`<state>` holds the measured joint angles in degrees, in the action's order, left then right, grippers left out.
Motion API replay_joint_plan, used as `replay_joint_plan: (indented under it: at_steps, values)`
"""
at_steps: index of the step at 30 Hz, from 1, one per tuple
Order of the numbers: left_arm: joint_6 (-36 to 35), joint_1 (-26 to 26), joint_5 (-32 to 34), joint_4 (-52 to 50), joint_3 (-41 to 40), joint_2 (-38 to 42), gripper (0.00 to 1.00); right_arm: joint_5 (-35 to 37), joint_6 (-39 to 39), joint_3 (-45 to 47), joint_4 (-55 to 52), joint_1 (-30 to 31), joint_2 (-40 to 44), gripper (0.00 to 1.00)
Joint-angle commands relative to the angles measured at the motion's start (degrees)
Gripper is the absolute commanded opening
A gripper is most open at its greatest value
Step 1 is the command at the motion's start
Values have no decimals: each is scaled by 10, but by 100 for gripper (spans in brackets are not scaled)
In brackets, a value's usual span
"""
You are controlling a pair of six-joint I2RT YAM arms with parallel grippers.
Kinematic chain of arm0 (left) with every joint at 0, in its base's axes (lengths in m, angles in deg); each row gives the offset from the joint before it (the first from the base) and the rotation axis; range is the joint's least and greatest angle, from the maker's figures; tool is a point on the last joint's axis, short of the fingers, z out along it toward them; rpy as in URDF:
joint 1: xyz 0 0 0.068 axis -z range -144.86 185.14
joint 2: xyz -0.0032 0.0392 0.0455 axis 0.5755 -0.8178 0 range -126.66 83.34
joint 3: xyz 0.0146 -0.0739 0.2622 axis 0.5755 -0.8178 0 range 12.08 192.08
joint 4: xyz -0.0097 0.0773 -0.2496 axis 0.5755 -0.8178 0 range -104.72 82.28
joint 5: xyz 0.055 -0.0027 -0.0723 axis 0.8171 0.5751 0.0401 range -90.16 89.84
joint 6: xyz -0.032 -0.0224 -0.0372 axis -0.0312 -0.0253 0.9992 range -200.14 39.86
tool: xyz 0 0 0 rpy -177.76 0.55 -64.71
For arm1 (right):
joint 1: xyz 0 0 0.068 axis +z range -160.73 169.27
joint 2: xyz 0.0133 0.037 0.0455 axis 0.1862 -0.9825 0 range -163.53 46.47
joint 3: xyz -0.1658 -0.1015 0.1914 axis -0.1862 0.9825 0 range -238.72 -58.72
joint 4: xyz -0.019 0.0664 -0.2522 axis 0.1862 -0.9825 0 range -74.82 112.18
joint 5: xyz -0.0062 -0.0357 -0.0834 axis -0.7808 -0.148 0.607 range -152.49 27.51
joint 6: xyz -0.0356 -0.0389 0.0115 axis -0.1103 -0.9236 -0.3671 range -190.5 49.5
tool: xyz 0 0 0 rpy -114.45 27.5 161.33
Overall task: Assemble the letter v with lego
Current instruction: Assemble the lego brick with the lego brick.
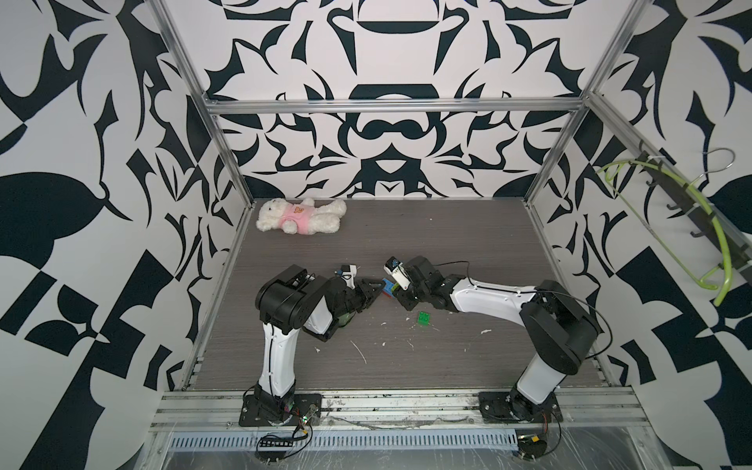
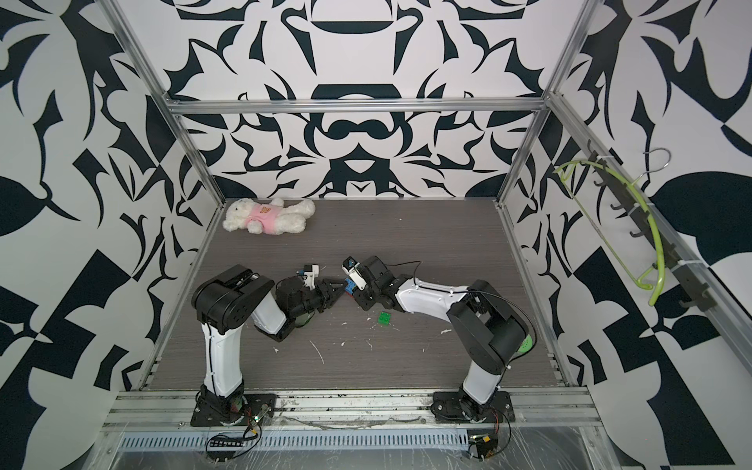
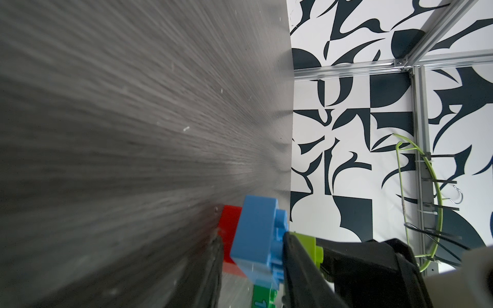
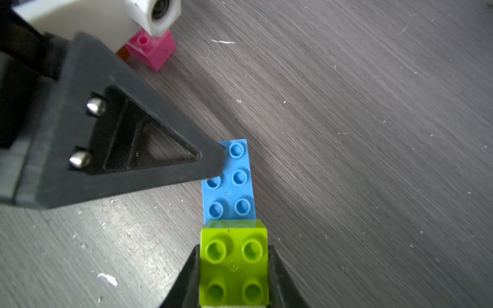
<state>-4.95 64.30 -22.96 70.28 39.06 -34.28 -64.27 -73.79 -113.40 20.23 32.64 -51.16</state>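
Pinching the lime-green brick (image 4: 233, 269), the right gripper (image 4: 234, 249) is nearly closed; the left gripper (image 3: 252, 238) clamps the blue brick (image 4: 234, 186).

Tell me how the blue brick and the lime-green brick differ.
Shape: the blue brick is long, the lime-green brick square with four studs. Level: the lime-green brick sits on one end of the blue brick's studs. Grip: the right end effector clamps the lime-green brick's sides; the left end effector lays a finger over the blue brick's far end. Both are studded and joined.
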Motion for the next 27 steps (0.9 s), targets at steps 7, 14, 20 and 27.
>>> replay_joint_plan:
  at_steps: [7, 14, 20, 27]
  values:
    - [-9, 0, 6, -148, -28, -49, 41, -38, -42, 17, -50, 0, 11, 0]
    - [-8, -1, 8, -142, -32, -51, 41, -39, -32, 0, -76, -4, -12, 0]
    - [-7, -1, 8, -135, -34, -54, 41, -40, -22, -14, -94, -4, -42, 0]
    - [-6, -1, 7, -134, -33, -56, 41, -51, -13, -53, -152, -4, -68, 0]
